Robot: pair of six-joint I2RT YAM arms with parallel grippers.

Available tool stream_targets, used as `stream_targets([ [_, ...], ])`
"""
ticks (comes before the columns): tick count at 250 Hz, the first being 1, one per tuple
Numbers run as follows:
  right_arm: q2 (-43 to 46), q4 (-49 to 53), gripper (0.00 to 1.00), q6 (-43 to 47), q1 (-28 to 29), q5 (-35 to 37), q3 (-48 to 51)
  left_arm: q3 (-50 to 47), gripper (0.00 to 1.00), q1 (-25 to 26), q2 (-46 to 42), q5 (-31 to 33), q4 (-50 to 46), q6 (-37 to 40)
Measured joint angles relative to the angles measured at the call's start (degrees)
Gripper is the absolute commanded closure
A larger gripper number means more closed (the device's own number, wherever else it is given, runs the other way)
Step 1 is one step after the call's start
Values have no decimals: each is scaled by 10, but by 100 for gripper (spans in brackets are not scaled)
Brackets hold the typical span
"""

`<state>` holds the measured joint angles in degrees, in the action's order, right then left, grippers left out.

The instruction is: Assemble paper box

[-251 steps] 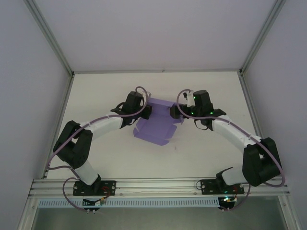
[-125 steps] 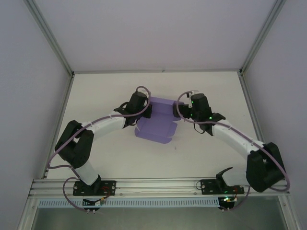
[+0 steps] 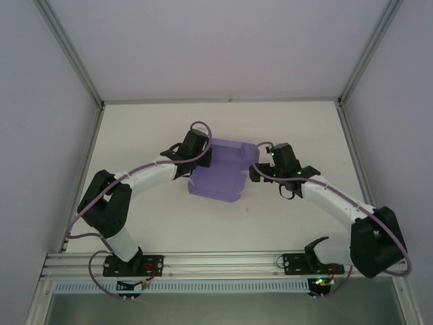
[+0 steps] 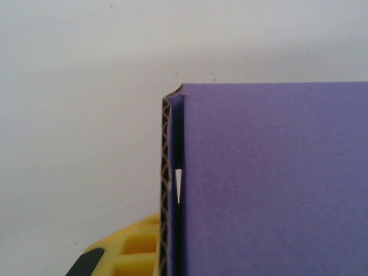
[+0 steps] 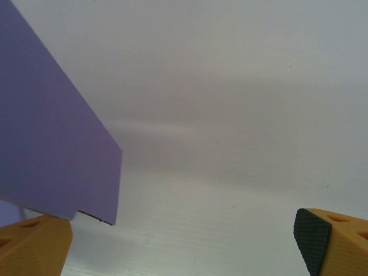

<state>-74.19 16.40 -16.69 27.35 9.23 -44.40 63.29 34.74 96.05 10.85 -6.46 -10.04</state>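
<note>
Purple paper box [image 3: 218,177] mid-counter. Right fingers [image 5: 34,244] spread wide, gripping nothing; left fingers [image 4: 135,253] beside its corrugated edge, closure unclear. Push both walls in evenly, base flat.

The paper box [image 3: 220,172] is seen in plain lavender-purple, with a brown corrugated zigzag along its cut edge [image 4: 167,190]. The tabletop [image 3: 284,217] is off-white. The left fingers [image 4: 135,250] are yellow; the right fingers [image 5: 34,247] are orange-yellow, one faced with a black, finely dotted pad [image 5: 310,236]. Purple cables [image 3: 200,126] are carried.
</note>
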Motion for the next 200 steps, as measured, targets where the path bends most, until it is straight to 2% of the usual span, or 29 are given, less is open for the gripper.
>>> stream_targets([
  [38,-48,0,0,0,0,4,-9,0,100,0,0,4,-9,0],
  [119,-57,-36,0,25,0,-4,-31,0,100,0,0,-3,-9,5],
  [200,-121,-89,0,61,7,-58,-78,0,100,2,0,-2,-10,-7],
])
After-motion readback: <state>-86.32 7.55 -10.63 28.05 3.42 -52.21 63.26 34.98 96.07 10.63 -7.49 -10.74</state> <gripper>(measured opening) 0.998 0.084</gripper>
